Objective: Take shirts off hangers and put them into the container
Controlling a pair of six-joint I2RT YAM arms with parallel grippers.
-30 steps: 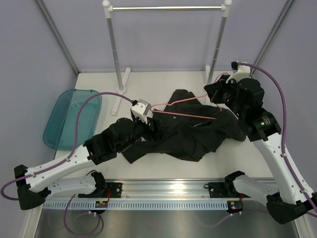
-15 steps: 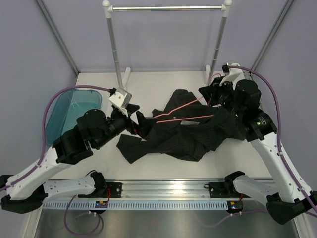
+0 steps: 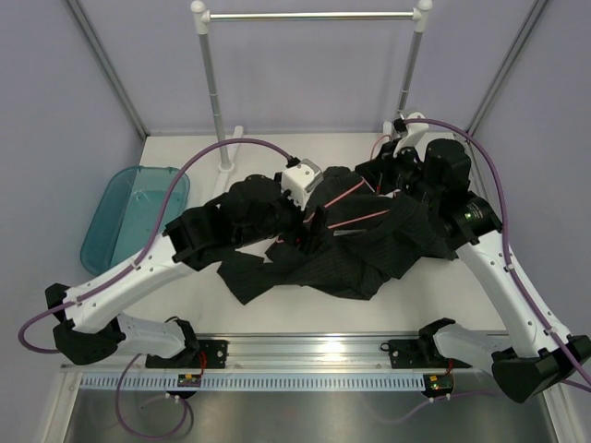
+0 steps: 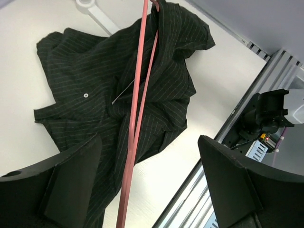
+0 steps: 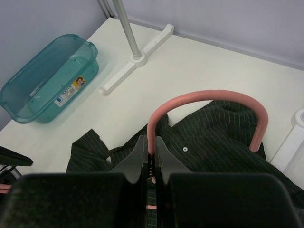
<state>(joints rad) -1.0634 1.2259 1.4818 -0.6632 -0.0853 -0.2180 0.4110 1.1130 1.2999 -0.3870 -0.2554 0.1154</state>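
Right hand (image 5: pixel 151 159): clamped on hanger (image 5: pixel 209 94) neck.
Left hand (image 4: pixel 149 178): jaws wide, nothing held.
Shirt (image 4: pixel 178 80): soft, limp, likely snags; pinch fabric near hanger.
Hanger: light, stiff wire.

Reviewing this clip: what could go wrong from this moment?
The left pincer hangs open astride the pink hanger above the black shirt; closing there may catch wire, not fabric.
The right pincer is shut on only the thin neck, so the hanger could twist or slip when pulled.
The shirt lies spread wider than the teal tub, so it may drape over the rim.
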